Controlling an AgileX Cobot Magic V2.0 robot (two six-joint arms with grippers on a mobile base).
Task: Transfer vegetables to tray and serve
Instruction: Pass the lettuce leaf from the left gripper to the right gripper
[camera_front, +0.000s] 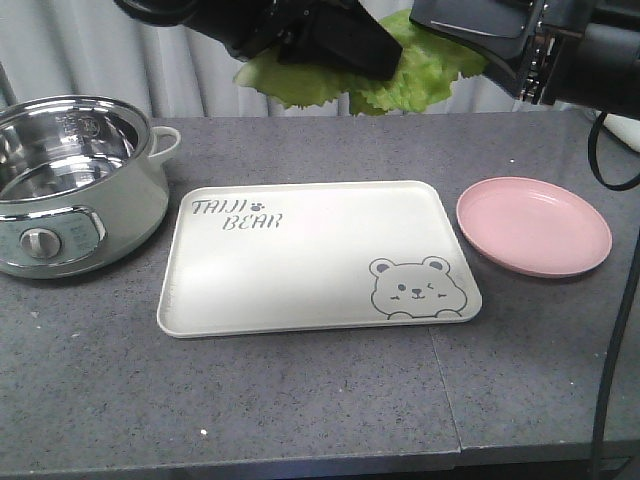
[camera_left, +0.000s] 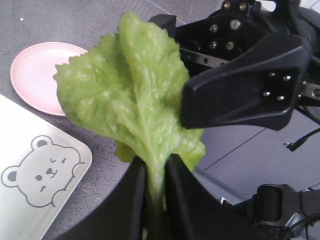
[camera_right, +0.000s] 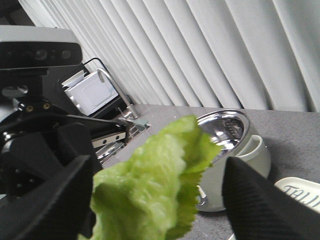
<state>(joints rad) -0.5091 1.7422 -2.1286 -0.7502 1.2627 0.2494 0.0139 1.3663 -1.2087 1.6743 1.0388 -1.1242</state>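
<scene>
Above the far edge of the table, the vegetables, ruffled green lettuce leaves, hang in the air between two black arms; none has reached the tray, which lies bare at the middle of the table with its bear face at the near right corner. The left gripper is clamped on the pale stalk, the leaves fanning away from it in the left wrist view; the right gripper stands with its fingers wide apart, the leaf tips between them, and no pad appears to press on the leaf. A steel-lined pot sits at the left edge; a pink plate lies just beside the tray's right edge.

The step in hand looks to be the carry to the tray, with serving yet to come; done well, it would bring the stalk forward over the tray's far edge and down toward the bare middle, the clamp held until the leaves touch the tray; letting go high risks them drifting toward the plate or onto the table. The two grippers are close together, so the right one wants to draw clear without snagging the ruffled edges.
</scene>
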